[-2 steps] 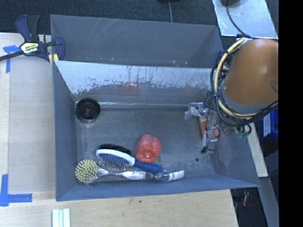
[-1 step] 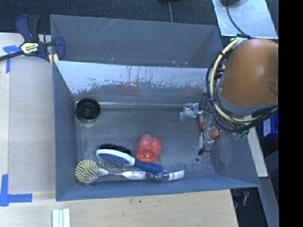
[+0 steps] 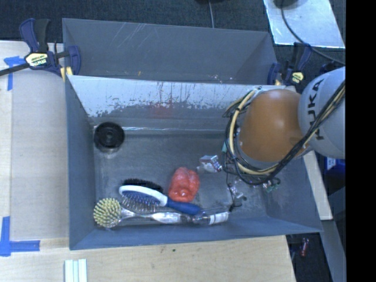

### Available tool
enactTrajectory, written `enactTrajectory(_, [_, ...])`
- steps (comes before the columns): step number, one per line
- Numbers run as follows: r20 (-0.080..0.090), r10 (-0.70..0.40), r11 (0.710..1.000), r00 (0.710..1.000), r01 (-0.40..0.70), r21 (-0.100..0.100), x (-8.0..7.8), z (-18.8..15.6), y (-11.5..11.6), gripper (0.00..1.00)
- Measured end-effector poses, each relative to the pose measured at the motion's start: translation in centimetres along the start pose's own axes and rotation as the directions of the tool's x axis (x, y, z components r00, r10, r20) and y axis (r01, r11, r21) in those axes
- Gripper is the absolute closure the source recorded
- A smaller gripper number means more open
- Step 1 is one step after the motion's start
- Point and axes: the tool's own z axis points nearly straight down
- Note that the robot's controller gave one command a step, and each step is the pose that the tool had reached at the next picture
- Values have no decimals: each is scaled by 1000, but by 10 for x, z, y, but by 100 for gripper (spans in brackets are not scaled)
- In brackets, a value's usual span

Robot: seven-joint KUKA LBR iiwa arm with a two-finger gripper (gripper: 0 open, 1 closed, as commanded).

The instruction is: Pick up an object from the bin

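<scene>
Camera view | clear-handled brush (image 3: 167,217) along bin (image 3: 79,175) front wall, bristle head at front-left corner, handle tip just beside gripper (image 3: 235,197) | gripper near front-right corner, open or closed: cannot tell | red lump (image 3: 184,184) and hairbrush (image 3: 142,200) mid-floor | black cap (image 3: 108,136) back-left

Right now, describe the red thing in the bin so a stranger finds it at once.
Look in the grey bin, around the middle of its floor. The red lump sits just behind the white-and-blue hairbrush. It is the only red thing there, rounded and bumpy.
</scene>
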Motion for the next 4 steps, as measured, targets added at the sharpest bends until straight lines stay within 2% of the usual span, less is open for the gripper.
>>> enactTrajectory(1, [18, 65, 998, 998, -65, 9, 3, -44, 30, 0])
enactTrajectory(2, [20, 13, 1000, 1000, -14, 11, -14, 2, 47, 0])
enactTrajectory(3, [64, 48, 998, 997, -50, 32, -24, 22, 66, 100])
enactTrajectory(4, [63, 47, 998, 997, -49, 32, -24, 22, 67, 100])
